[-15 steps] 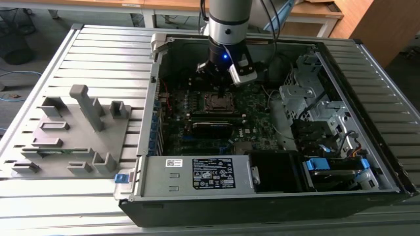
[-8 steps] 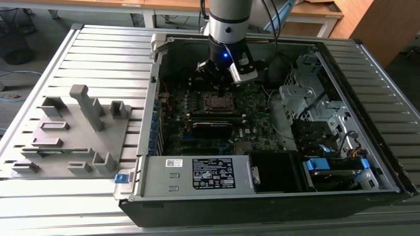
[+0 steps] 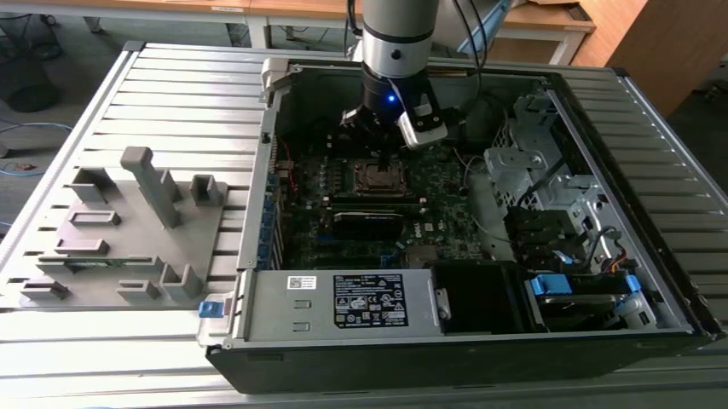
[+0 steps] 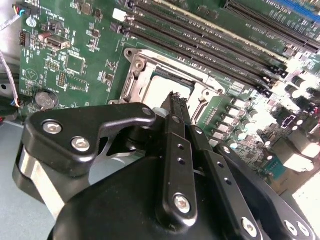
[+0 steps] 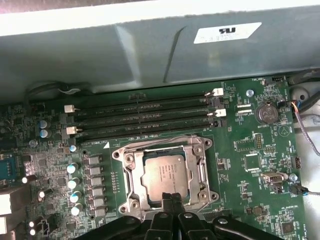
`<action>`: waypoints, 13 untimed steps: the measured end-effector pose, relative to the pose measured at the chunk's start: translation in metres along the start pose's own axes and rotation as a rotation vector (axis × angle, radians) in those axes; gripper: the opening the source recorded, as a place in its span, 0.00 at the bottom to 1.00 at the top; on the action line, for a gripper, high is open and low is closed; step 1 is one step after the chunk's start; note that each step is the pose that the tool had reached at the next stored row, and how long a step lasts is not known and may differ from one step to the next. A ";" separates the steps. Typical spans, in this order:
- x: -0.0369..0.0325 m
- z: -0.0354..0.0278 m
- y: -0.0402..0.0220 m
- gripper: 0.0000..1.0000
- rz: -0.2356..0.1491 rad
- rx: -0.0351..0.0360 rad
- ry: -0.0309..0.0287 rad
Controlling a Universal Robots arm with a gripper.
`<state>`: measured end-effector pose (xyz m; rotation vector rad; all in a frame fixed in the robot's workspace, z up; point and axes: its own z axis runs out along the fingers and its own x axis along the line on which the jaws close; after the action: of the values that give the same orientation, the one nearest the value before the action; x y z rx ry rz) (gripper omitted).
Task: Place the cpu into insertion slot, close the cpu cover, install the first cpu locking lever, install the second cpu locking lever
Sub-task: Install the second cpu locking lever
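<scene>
My gripper (image 5: 172, 197), fingers together, hovers at the cpu's (image 5: 162, 172) 6 o'clock edge; cpu seated in insertion slot (image 5: 131, 172).

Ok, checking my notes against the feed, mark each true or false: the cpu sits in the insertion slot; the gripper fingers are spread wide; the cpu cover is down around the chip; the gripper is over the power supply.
1. The cpu sits in the insertion slot. True.
2. The gripper fingers are spread wide. False: they are together at the tips.
3. The cpu cover lies down around the chip. True.
4. The gripper is over the power supply. False: it hangs at the socket's edge.
</scene>
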<state>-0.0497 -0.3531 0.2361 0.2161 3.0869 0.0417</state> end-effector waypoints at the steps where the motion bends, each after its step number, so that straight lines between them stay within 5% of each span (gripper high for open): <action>1: -0.0002 -0.0001 -0.0012 0.11 0.000 0.0001 0.0000; 13: -0.0013 -0.0013 -0.0082 0.11 0.000 -0.0001 0.0000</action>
<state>-0.0496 -0.3614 0.2372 0.2159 3.0868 0.0419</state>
